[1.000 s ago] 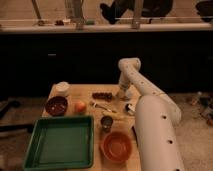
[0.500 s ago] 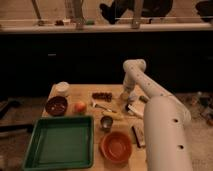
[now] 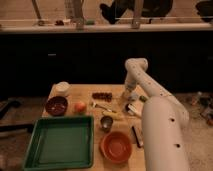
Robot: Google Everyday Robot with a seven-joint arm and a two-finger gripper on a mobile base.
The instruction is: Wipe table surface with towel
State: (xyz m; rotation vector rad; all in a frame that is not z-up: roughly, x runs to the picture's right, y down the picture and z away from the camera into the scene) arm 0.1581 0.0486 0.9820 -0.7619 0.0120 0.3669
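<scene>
Across the lower middle of the camera view: light tan wooden rectangular table surface [image 3: 75,95], carrying everything below.

Over its right side: bulky white robot arm [image 3: 160,130], rising from the bottom edge, bending at a far elbow and dropping back to the far right part of the tabletop.

At front left: green rectangular plastic tray [image 3: 61,142], flat on the wood.

Just right of the tray: round orange bowl [image 3: 116,146], close to the front edge.

Behind the tray, at the left: dark red round bowl [image 3: 56,105], with a small white cup [image 3: 62,88] beyond it and a round orange fruit [image 3: 80,106] to its right.

Beside the arm's near segment: small flat pale grey-blue towel [image 3: 135,108], lying on the wood and partly hidden by the arm.

Just behind the towel: two-finger gripper [image 3: 131,95], low over the tabletop; cannot tell how wide it stands or whether it holds anything.

Between tray and towel: small metal cup [image 3: 106,122].

Right of the orange bowl: slim dark object [image 3: 137,136].
</scene>
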